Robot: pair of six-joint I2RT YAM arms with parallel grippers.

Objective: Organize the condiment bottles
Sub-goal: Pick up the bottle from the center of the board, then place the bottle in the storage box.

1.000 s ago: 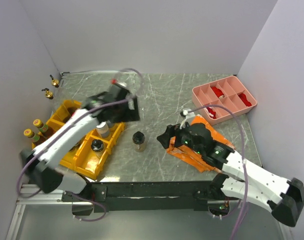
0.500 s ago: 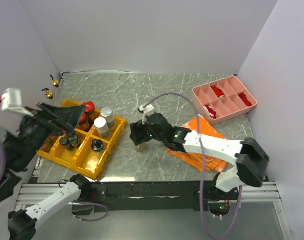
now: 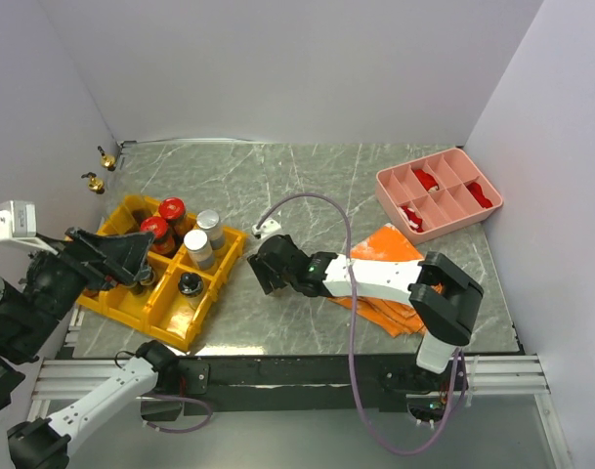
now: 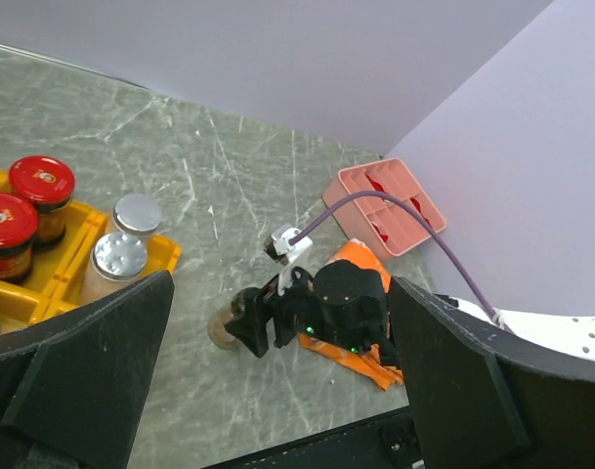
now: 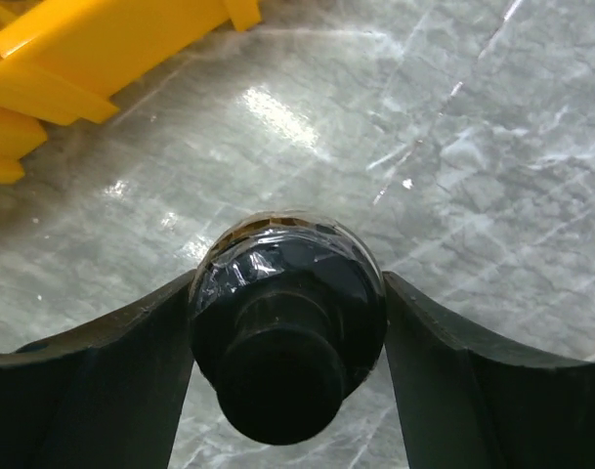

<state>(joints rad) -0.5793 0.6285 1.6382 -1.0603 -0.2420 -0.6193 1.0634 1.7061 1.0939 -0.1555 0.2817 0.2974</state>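
A small glass condiment bottle with a black top (image 5: 287, 322) stands on the marble table between the yellow bins and the orange cloth. My right gripper (image 5: 288, 293) is shut on it, with one finger pressed to each side. From above, the right gripper (image 3: 268, 266) hides this bottle; in the left wrist view the bottle (image 4: 222, 330) peeks out beside it. Two red-lidded jars (image 3: 165, 220), two silver-topped bottles (image 3: 204, 234) and a black-lidded jar (image 3: 190, 283) sit in the yellow bins (image 3: 207, 311). My left gripper (image 3: 111, 256) hangs open and empty, raised over the bins' left side.
Two brass fittings sit at the far left on the wall. A pink divided tray (image 3: 439, 191) with red items lies at the back right. An orange cloth (image 3: 390, 249) lies under my right arm. A purple cable (image 3: 326, 210) arcs over the table's middle.
My right arm reached left from the orange cloth and its jaws closed on the black-topped bottle. My left arm swung back off the bins to the left and stayed open.
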